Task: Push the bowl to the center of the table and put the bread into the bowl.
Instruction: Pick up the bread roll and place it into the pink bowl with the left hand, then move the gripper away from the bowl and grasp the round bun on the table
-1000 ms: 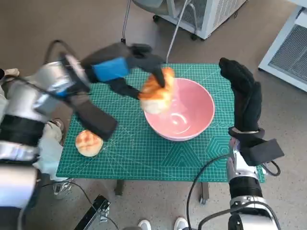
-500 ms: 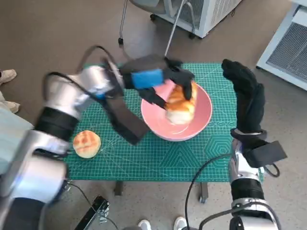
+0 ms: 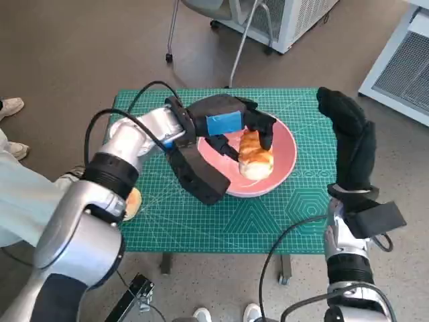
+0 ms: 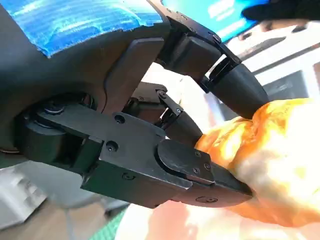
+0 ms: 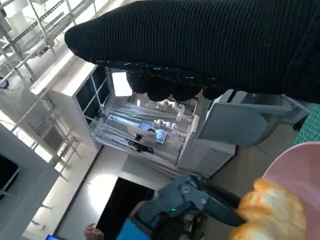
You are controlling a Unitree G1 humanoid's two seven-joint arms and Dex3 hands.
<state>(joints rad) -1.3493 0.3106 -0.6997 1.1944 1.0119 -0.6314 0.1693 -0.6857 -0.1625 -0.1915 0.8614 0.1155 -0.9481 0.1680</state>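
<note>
- Bread (image 3: pixel 255 155) has come down into the pink bowl (image 3: pixel 285 157); a moment ago it was up over the rim.
- Left hand (image 3: pixel 231 124) still pinches the bread at its top, so it has not let go yet.
- Right hand (image 3: pixel 348 134) stands upright beside the bowl, holding nothing, fingers straight.
- Bowl sits near the middle of the green surface (image 3: pixel 268 221).
- Another bun (image 3: pixel 133 200) peeks out beside the left arm.
- I think the job is almost done once the fingers let go.

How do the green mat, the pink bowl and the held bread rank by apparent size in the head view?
1. green mat
2. pink bowl
3. bread, held over the bowl by the left hand
</note>
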